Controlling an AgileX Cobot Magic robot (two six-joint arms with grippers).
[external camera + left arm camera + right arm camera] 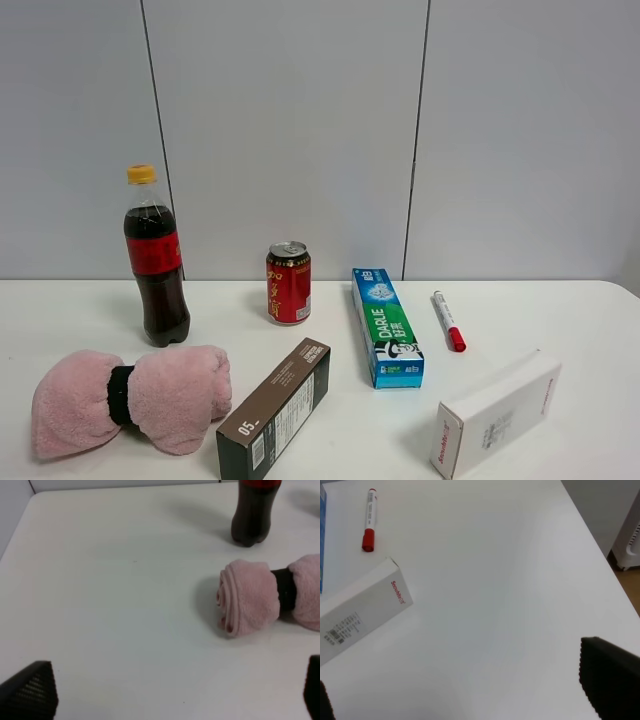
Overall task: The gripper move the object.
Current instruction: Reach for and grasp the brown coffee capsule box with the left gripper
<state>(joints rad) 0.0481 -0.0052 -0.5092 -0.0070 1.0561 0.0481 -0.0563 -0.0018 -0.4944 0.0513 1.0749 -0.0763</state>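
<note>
White table (560,310). Pink towel (170,395) front left. Brown carton (280,405) lies front centre, just right of towel, in front of can (288,283), "05" end toward the camera. White carton (497,412) front right. Toothpaste box (386,325) between can and marker (447,320). Bottle (155,260) upright behind towel. Left tool (172,695) spread wide, empty, over bare table near towel. Right tool (465,695) wide apart, empty, near white carton.
</note>
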